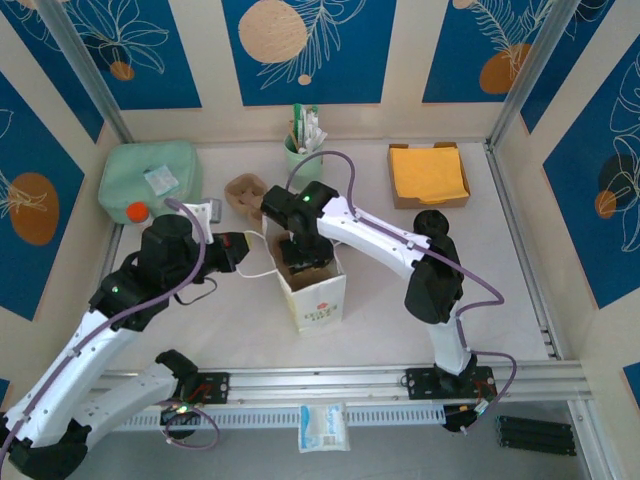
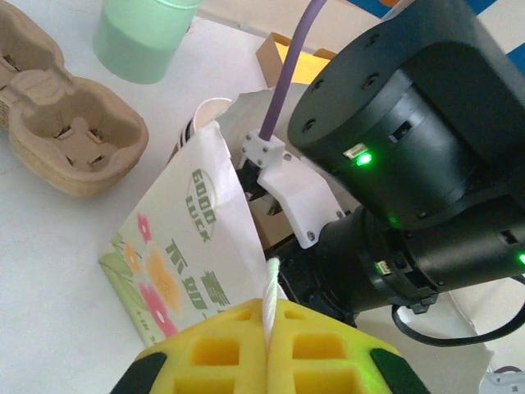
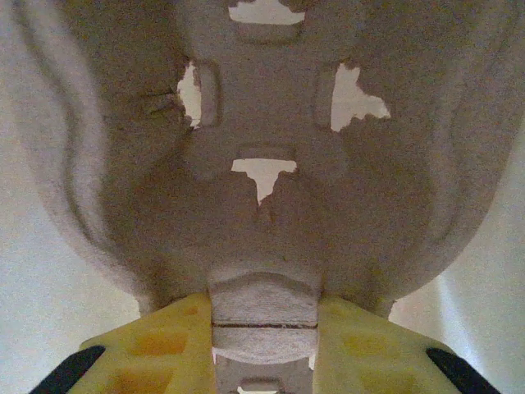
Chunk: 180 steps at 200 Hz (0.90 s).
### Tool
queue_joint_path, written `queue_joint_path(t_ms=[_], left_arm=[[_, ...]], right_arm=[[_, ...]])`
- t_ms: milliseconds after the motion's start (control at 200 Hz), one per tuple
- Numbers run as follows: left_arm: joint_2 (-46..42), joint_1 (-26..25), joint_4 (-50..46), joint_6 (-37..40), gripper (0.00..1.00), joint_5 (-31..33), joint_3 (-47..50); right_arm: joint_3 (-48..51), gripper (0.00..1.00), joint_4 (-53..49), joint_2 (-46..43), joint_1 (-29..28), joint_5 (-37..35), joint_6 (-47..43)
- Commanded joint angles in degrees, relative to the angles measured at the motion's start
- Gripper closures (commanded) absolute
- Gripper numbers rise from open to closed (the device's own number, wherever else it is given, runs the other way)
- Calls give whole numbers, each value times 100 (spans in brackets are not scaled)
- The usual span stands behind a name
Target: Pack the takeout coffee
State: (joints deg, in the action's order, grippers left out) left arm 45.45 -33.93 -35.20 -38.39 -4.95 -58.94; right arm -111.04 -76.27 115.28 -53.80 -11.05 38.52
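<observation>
Right claw (image 3: 264, 322) pinched a pulp carrier (image 3: 262, 213) inside the bag (image 2: 176, 263) — left claw (image 2: 268, 332) pinched the bag's handle (image 2: 268, 289); paper cup (image 2: 198, 116) beside the bag, seemingly unpacked.

top view downward, wrist views close-up (left shares the bag (image 1: 318, 295))

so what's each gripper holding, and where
The left gripper pinches the cord handle of the paper bag; the right gripper grips a pulp cup carrier by its middle ridge.
</observation>
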Motion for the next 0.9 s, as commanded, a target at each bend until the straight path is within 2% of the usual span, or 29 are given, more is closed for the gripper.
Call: queue_joint_path(t_ms=[0, 400, 580, 760, 895], left_arm=[[-37, -50, 206, -99, 100, -138, 41], [82, -79, 305, -81, 99, -139, 49], [144, -85, 323, -34, 88, -104, 23], [126, -80, 246, 103, 66, 125, -9], [87, -86, 208, 300, 59, 404, -70]], right_arm=[[180, 72, 41, -24, 22, 138, 151], [579, 72, 261, -32, 38, 215, 182], [596, 72, 297, -58, 39, 264, 154], [597, 73, 314, -165, 36, 270, 131], [618, 72, 332, -254, 38, 270, 122]])
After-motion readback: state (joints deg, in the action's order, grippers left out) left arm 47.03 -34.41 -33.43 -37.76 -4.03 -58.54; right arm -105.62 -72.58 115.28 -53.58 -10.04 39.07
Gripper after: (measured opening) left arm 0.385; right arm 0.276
